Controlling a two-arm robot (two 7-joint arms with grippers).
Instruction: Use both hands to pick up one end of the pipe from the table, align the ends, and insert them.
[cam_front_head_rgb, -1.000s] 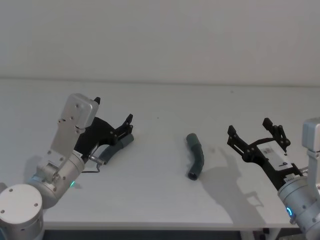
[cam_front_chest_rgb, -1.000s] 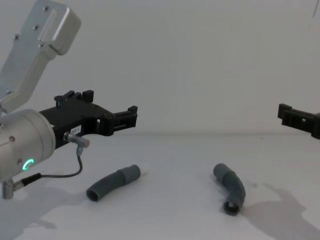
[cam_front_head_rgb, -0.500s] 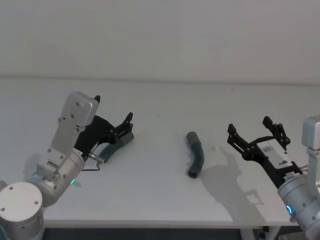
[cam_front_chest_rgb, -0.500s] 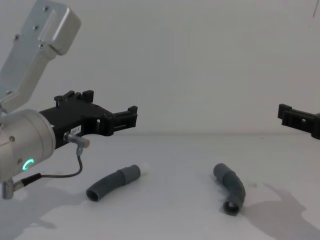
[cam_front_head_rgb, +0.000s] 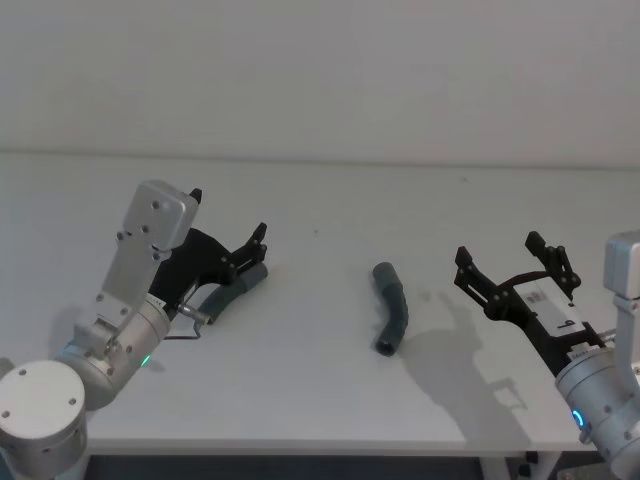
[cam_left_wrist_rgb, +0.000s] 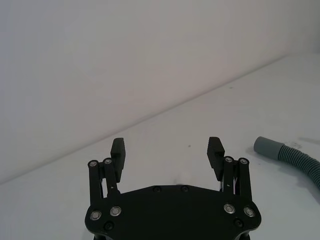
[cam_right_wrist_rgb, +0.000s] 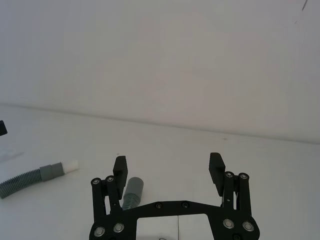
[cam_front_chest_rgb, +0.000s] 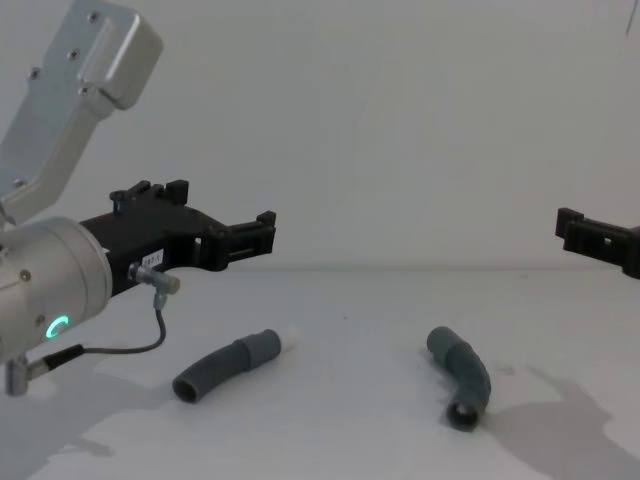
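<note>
The pipe lies in two pieces on the table (cam_front_head_rgb: 300, 390). The curved piece (cam_front_head_rgb: 240, 283) rests at the left, its white tip (cam_front_chest_rgb: 291, 338) pointing toward the middle. My left gripper (cam_front_head_rgb: 230, 220) hovers open just above it, apart from it, and covers part of it from above. The elbow piece (cam_front_head_rgb: 392, 308) lies right of centre, one open mouth facing the front edge (cam_front_chest_rgb: 462, 412). My right gripper (cam_front_head_rgb: 498, 252) hangs open to the right of it, above the table. In the right wrist view the elbow piece (cam_right_wrist_rgb: 132, 192) shows between the spread jaws, farther off.
A plain white wall stands behind the table. A thin grey cable (cam_front_chest_rgb: 120, 350) loops down from the left wrist near the curved piece. Bare surface (cam_front_chest_rgb: 340, 440) separates the two pieces. The table's front edge (cam_front_head_rgb: 300, 448) runs close below them.
The left arm has shifted very slightly while its gripper stays over the curved piece. Both pipe pieces and the right gripper are where they were.
</note>
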